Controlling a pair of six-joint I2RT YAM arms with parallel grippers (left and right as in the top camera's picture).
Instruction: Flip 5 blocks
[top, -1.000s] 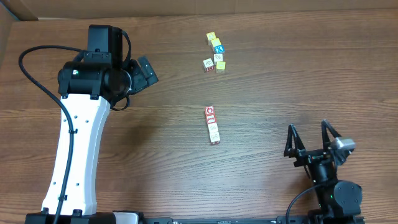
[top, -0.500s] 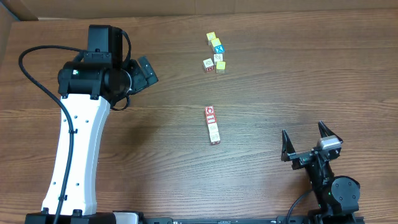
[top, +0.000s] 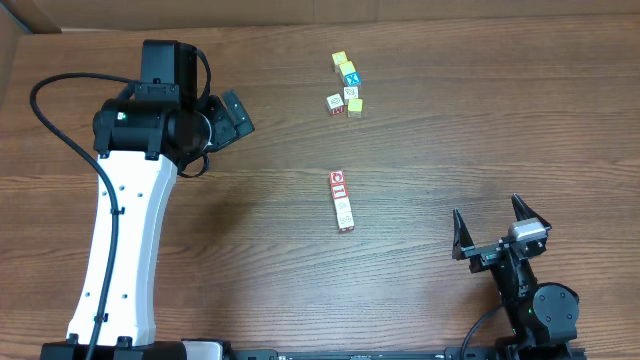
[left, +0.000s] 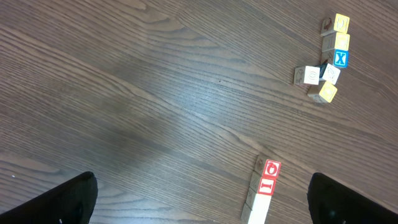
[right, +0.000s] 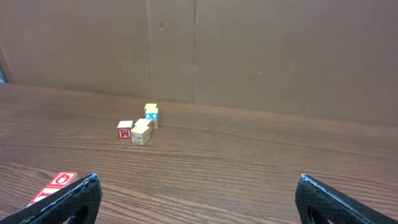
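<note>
Well, looks like a pre-start pose. Left gripper (top: 238, 113) spread wide and empty, well off to the side of everything. Right gripper (top: 490, 228) same deal, low near the front edge. Mid-table between them, probably for easy reach: one tight row of blocks (top: 342, 201), maybe four. Farther back, a loose cluster (top: 346, 84), roughly six, including one blue-topped cube (top: 350, 79).

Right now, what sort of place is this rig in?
Probably a lab or workshop test bench: a wood-grain table, a plain cardboard wall behind it, and only small alphabet blocks laid out.
</note>
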